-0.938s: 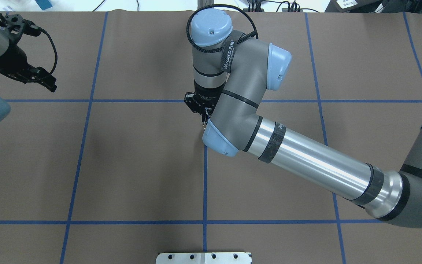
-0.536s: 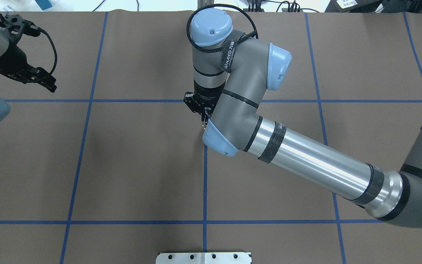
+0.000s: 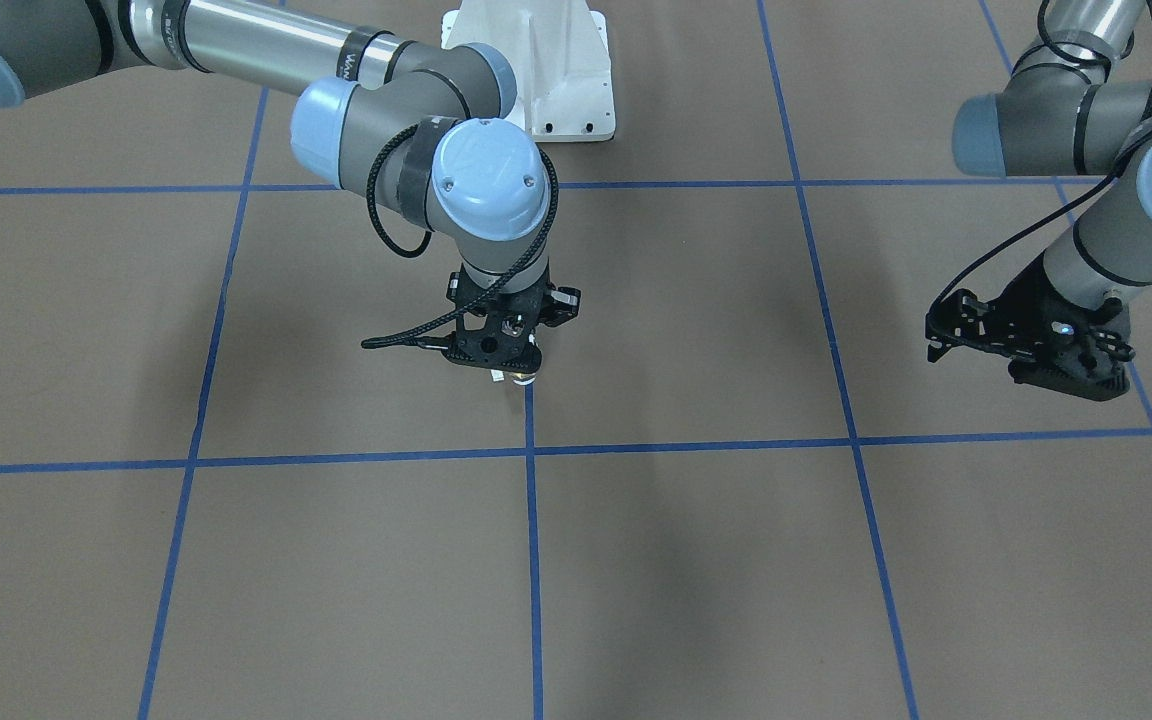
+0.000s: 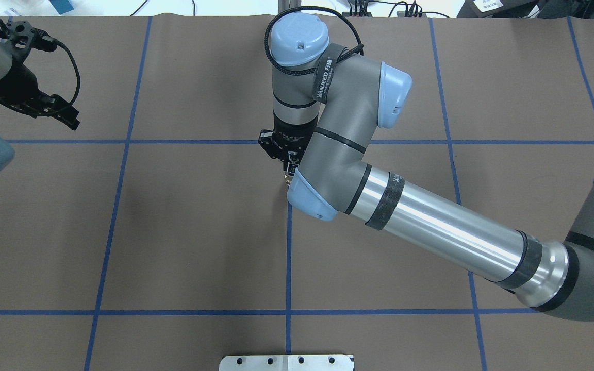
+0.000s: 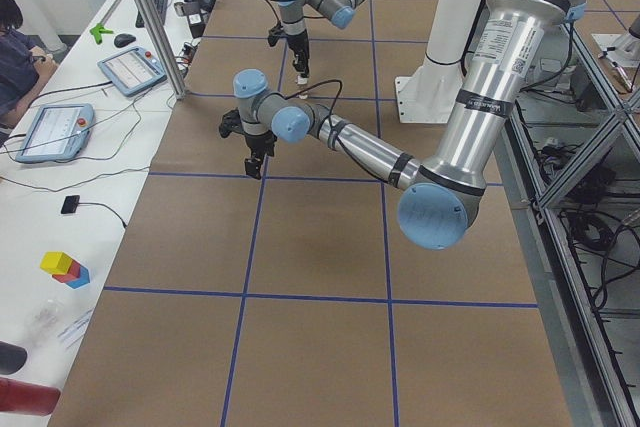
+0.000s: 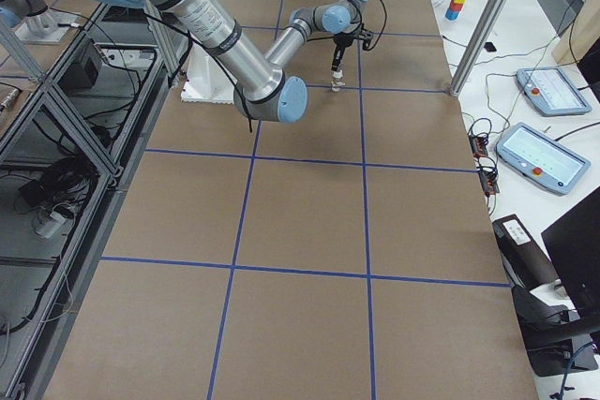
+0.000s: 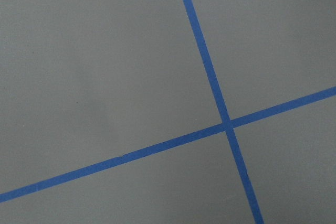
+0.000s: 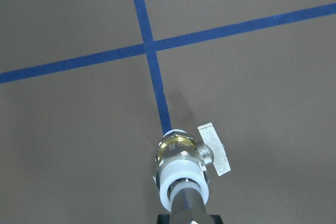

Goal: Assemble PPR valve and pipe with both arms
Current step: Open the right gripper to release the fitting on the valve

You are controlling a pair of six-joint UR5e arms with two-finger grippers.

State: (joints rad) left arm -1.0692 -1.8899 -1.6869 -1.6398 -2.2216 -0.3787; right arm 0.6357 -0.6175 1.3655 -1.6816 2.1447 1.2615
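Observation:
My right gripper (image 3: 512,362) points straight down over the table's middle, next to a blue tape line. It is shut on the pipe (image 8: 186,204), a grey metal stub. The PPR valve (image 8: 181,162) sits on the pipe's lower end, with white collar, brass body and side handle (image 8: 215,148). The valve stands on the table; it shows small under the gripper in the front view (image 3: 521,378) and overhead (image 4: 287,178). My left gripper (image 3: 934,336) is far off at the table's left side, above the mat, empty, and looks open. It also shows overhead (image 4: 65,116).
The brown mat carries a grid of blue tape lines (image 4: 288,257). The white bolted pedestal (image 3: 546,70) stands at the robot's side of the table. My right forearm (image 4: 441,226) spans the right half of the table. Tablets and cables lie beyond the far edge (image 5: 60,127).
The right arm has shifted very slightly, still holding the pipe with the valve. The left gripper has stayed still.

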